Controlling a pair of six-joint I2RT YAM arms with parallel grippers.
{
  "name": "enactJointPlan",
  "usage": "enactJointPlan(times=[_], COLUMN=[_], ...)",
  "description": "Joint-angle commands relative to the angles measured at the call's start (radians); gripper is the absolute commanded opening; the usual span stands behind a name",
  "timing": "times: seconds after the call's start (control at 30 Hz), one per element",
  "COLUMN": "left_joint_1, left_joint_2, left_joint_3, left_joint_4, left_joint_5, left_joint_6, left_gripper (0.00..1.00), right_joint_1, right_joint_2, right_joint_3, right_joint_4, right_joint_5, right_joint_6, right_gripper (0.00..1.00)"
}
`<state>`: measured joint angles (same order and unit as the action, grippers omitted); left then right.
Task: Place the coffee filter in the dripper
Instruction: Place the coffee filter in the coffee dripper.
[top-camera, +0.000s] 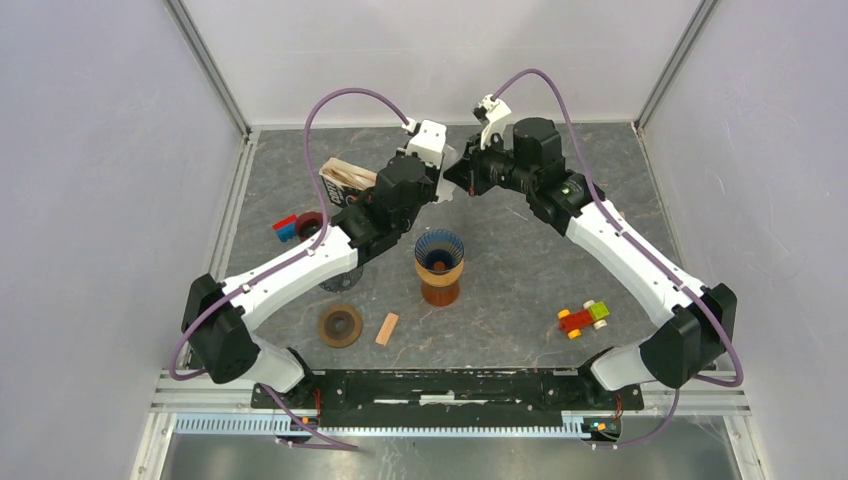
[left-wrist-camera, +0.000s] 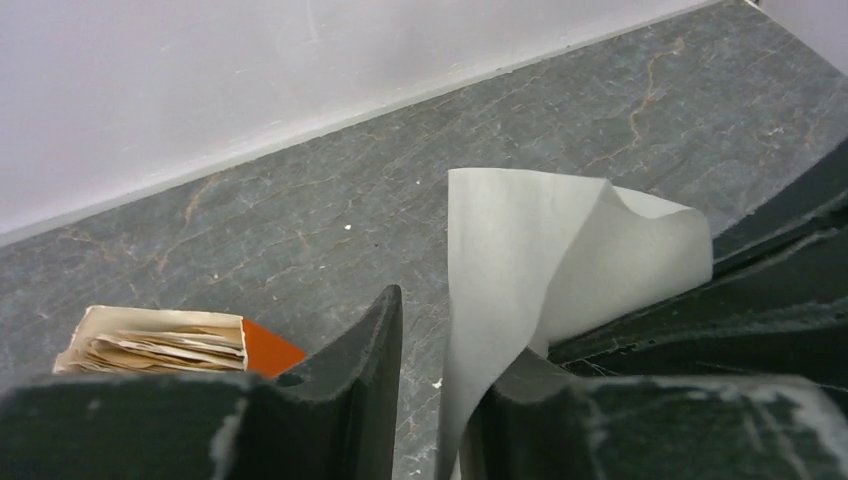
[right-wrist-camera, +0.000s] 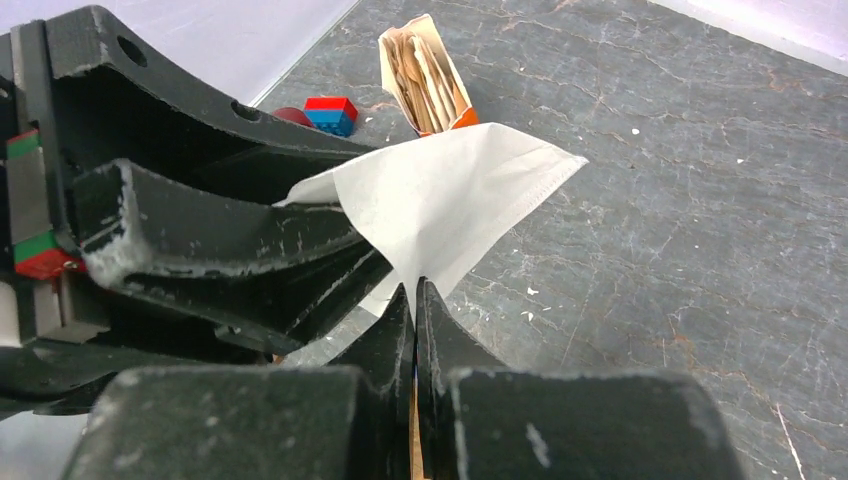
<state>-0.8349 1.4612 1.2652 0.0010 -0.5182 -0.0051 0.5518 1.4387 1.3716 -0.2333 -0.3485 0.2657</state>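
- Top view: my left hand (top-camera: 446, 168) and right hand (top-camera: 458, 180) meet tip to tip over the far part of the table (top-camera: 540, 270), beyond the dripper (top-camera: 439, 250). The dripper stands upright mid-table with nothing in its cone. The white paper filter sits between the tips.
- Left wrist: the coffee filter (left-wrist-camera: 560, 240) is up off the table, curled and leaning on one of my fingers. My left hand is closing, with a small gap between the fingers and the paper not yet pinched. The filter box (left-wrist-camera: 160, 345) lies on the table below, with more filters stacked inside.
- Right wrist: my right hand is clenched on the filter's lower corner, fingers pressed together, paper fanning out above the tips. The grip is the right hand's alone.
- Progress: one filter is out and held. It's not in the dripper yet. My read on what's left: carry it back to the cone, open it up and seat it.
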Motion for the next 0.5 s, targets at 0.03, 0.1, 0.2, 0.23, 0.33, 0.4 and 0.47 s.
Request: enactJointPlan(times=[0.03, 0.1, 0.2, 0.23, 0.33, 0.4, 0.47], left_joint_1=[0.017, 0.019, 0.021, 0.020, 0.021, 0.019, 0.019], left_joint_2=[-0.004, -0.007, -0.016, -0.020, -0.020, -0.015, -0.010], left_joint_3=[0.030, 0.028, 0.022, 0.022, 0.026, 0.031, 0.035], left_joint_4=[0.021, 0.018, 0.012, 0.009, 0.004, 0.004, 0.004], left_joint_5=[0.030, 0.039, 0.044, 0.041, 0.035, 0.034, 0.037], left_joint_6=[-0.067, -0.068, -0.080, -0.090, -0.119, -0.127, -0.143], left_gripper=[0.14, 0.02, 0.02, 0.02, 0.02, 0.02, 0.02], right_joint_1=[-0.013, -0.016, -0.018, -0.018, -0.018, -0.013, -0.001], right_joint_2=[-0.039, -0.044, -0.051, -0.053, -0.051, -0.043, -0.042], right_joint_3=[-0.014, -0.012, -0.008, -0.005, 0.012, 0.021, 0.026], right_joint_4=[0.047, 0.035, 0.016, 0.006, -0.011, -0.019, -0.025], right_joint_5=[-0.022, 0.006, 0.063, 0.081, 0.137, 0.171, 0.208], right_joint_6=[0.008, -0.005, -0.025, -0.033, -0.041, -0.045, -0.065], right_gripper=[0.00, 0.00, 0.00, 0.00, 0.00, 0.00, 0.00])
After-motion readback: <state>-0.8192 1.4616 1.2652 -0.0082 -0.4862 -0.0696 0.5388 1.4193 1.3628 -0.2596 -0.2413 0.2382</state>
